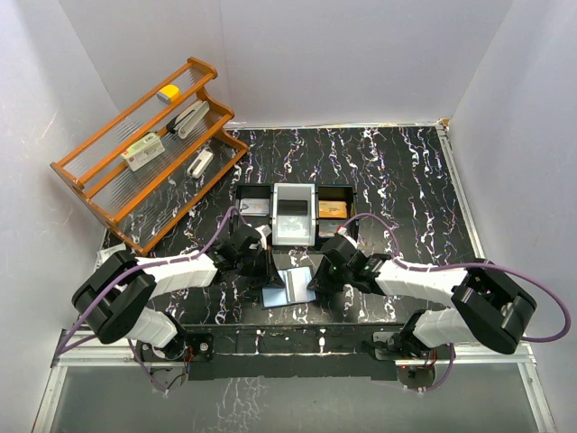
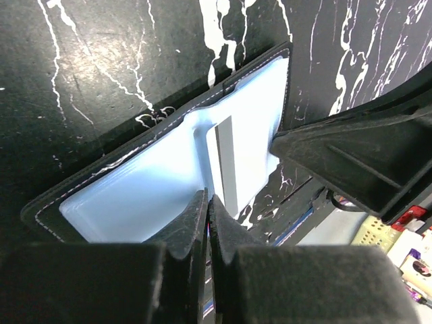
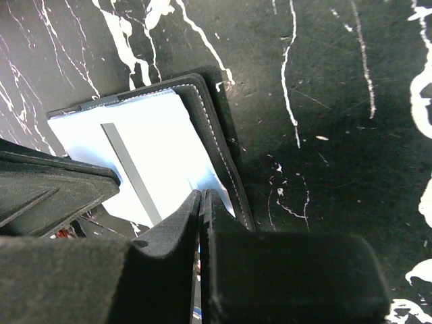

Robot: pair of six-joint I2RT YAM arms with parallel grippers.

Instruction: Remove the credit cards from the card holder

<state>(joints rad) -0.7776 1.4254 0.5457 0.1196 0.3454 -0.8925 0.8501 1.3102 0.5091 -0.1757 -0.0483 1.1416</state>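
While the card holder (image 1: 290,287) lies splayed open on the bench (image 1: 406,180), blue-grey inside up, btwn the two arms and just in front of the black tray (image 1: 240,191), both claws sit on it from opposite sides. Left claw (image 2: 208,204): jaws fully together, tips down on the glossy lining, right by a grey stripe (image 2: 223,162), prob a card's mag strip showing thru a clear pocket, can't confirm. Right claw (image 3: 201,200): also pinched shut, tips by the stitched edge of the other flap. Can't tell if either has anything nipped btwn the pads; no card visibly out. My read: closed tips act as pointed pins, one per flap, so the bifold lies flat and won't fold up or skate on the bench. Task looks early, cards not yet out. Next move prob needs one claw pinning while the other opens a bit & catches a card edge; glossy plastic = slip risk.
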